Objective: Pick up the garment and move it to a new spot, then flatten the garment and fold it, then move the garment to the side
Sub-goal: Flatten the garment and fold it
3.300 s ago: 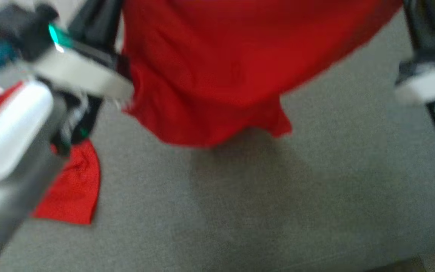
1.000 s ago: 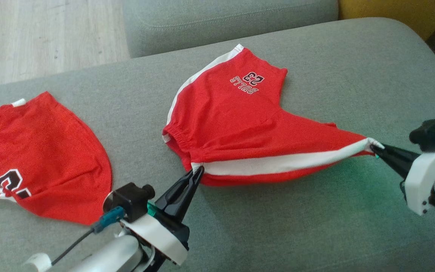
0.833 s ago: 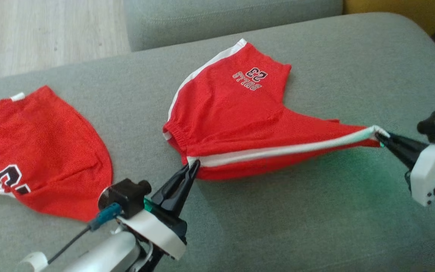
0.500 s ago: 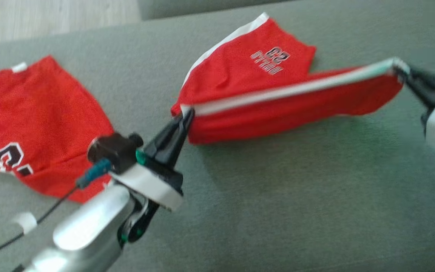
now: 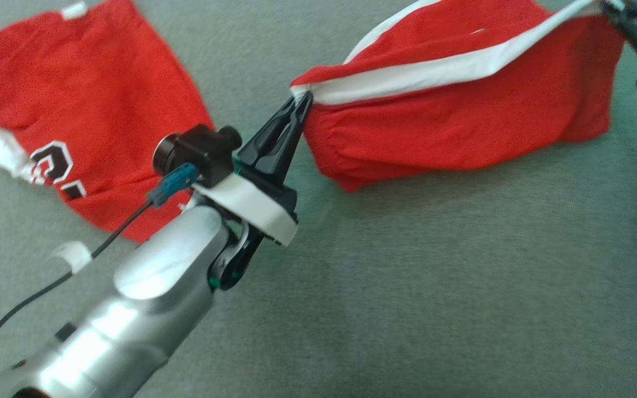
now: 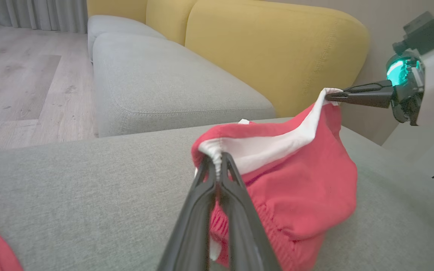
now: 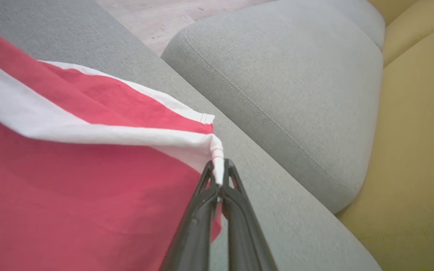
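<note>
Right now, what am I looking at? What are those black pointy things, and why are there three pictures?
It's a robot with two arms, each ending in a gripper like long black tweezers. One picture comes from a camera on its head, looking down; two come from cameras on its wrists. The left gripper and right gripper are pinched shut on the white stripe of red shorts, stretching it over a grey sofa. Another red garment lies on the sofa beside them.
</note>
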Available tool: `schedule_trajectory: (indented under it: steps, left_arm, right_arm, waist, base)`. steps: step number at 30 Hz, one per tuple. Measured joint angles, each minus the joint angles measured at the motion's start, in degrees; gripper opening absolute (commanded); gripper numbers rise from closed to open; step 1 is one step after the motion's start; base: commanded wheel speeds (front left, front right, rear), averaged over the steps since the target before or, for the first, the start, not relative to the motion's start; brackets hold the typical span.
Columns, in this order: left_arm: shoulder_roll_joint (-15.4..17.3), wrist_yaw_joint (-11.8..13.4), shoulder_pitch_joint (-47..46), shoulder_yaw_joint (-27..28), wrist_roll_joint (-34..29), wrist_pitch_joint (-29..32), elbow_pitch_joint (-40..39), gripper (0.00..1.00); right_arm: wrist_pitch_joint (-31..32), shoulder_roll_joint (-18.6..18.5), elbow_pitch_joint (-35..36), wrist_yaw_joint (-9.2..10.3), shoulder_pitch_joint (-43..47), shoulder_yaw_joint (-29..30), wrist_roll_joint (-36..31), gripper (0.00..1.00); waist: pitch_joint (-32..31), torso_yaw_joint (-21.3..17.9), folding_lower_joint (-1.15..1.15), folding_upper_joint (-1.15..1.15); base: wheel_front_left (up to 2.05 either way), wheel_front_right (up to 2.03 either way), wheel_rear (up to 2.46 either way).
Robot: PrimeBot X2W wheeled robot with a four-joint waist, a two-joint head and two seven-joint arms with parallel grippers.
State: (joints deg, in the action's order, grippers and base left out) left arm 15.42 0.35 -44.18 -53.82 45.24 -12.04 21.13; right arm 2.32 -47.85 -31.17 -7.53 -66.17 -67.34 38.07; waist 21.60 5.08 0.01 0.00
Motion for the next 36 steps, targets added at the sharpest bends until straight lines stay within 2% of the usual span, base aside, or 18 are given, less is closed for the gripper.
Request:
schedule_trajectory:
  steps: [5, 20, 21, 22, 23, 24, 25, 28, 31, 36]
  left_arm:
    - [-3.3, -1.9, -3.0, 0.0, -0.4, -0.7, 4.6, 0.0]
    - [-9.8, -3.9, -8.5, 1.6, -3.1, -2.3, 13.7, 0.0]
    - [-10.1, -4.0, -8.5, 1.7, -3.4, -2.3, 14.1, 0.0]
    - [-10.3, -4.0, -8.5, 1.8, -3.5, -2.4, 14.5, 0.11]
    - [-10.6, -4.0, -8.5, 1.9, -3.5, -2.4, 14.9, 0.47]
    - [-10.7, -4.0, -8.5, 1.9, -3.7, -2.4, 15.4, 0.91]
    - [-10.8, -3.9, -8.5, 1.9, -4.3, -2.4, 15.8, 1.0]
    - [-10.9, -3.8, -8.5, 3.2, -5.5, -2.4, 15.9, 1.0]
    - [-10.6, -2.9, -8.2, 7.2, -6.8, -2.4, 14.3, 1.0]
    - [-10.2, -1.5, -5.0, 15.9, -9.2, -2.7, 8.3, 1.0]
  right_arm:
    - [0.3, 0.3, -2.7, 0.0, -5.4, -3.2, -0.4, 0.0]
    - [0.3, 0.4, -9.5, 0.0, -11.4, -6.3, -3.9, 0.0]
    - [-0.6, 0.5, -10.1, 0.0, -11.8, -6.4, -4.0, 0.66]
    - [-1.5, 0.6, -10.8, 0.0, -12.2, -6.3, -4.1, 1.0]
    - [-2.0, 0.9, -11.5, 0.0, -12.6, -6.3, -3.9, 1.0]
    - [-2.5, 1.3, -12.2, 0.0, -13.0, -6.3, -4.0, 1.0]
    - [-3.4, 1.7, -12.6, 0.0, -13.2, -6.3, -4.5, 1.0]
    - [-5.9, 3.4, -15.0, 0.0, -13.2, -6.3, -4.8, 1.0]
    - [-8.5, 5.3, -18.1, 0.0, -13.1, -5.8, -4.2, 1.0]
    - [-14.7, 8.9, -23.8, 0.0, -12.4, 0.0, -1.4, 1.0]
  waist:
    - [3.2, 3.1, 0.0, 0.0]
    - [8.9, 8.0, -0.01, 0.0]
    - [9.1, 8.1, -0.01, 0.0]
    - [9.2, 8.2, -0.01, 0.0]
    - [9.3, 8.3, -0.01, 0.0]
    - [9.3, 8.3, -0.01, 0.0]
    - [9.2, 8.2, -0.01, 0.0]
    - [8.7, 7.9, -0.02, 0.0]
    - [7.6, 7.2, -0.01, 0.0]
    - [4.5, 5.6, -0.02, 0.0]
  base:
    - [0.0, 0.0, 0.0]
    - [0.0, 0.0, 0.0]
    - [0.0, 0.0, 0.0]
    - [0.0, 0.0, 0.0]
    - [0.0, 0.0, 0.0]
    - [0.0, 0.0, 0.0]
    - [0.0, 0.0, 0.0]
    - [0.0, 0.0, 0.0]
    - [0.0, 0.0, 0.0]
    - [0.0, 0.0, 0.0]
